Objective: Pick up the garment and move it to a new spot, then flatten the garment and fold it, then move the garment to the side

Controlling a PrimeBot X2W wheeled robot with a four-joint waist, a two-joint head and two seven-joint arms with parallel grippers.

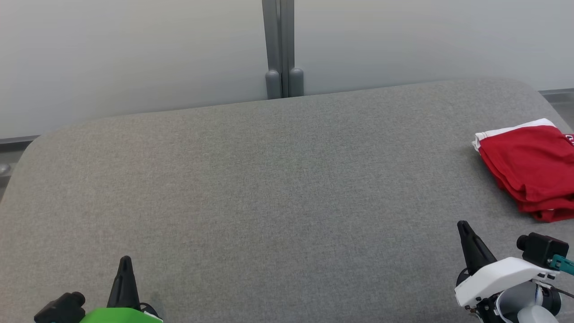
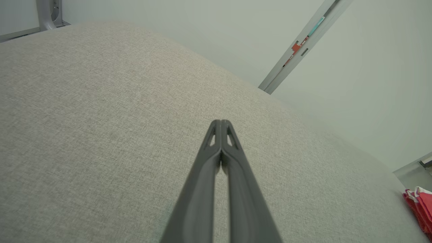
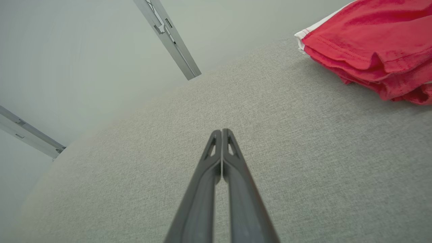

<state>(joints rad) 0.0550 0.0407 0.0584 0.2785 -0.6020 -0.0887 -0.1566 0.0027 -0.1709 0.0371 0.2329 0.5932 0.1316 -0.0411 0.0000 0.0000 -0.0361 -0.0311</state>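
Note:
The garment (image 1: 529,168) is red with a white band, lying folded in several layers at the right edge of the grey padded surface (image 1: 269,188). It also shows at the top right of the right wrist view as the garment (image 3: 374,44), and as a sliver of garment (image 2: 420,207) at the far right of the left wrist view. My right gripper (image 1: 463,225) sits at the lower right, shut and holding nothing, a short way in front of the garment. My left gripper (image 1: 126,259) rests at the lower left, shut and holding nothing, far from the garment. Both pairs of fingers meet at their tips: left gripper (image 2: 221,122), right gripper (image 3: 221,131).
A pale wall runs behind the surface, with a grey vertical post (image 1: 281,49) at its middle. The surface has rounded far corners. A strip of floor (image 1: 558,96) shows at the far right.

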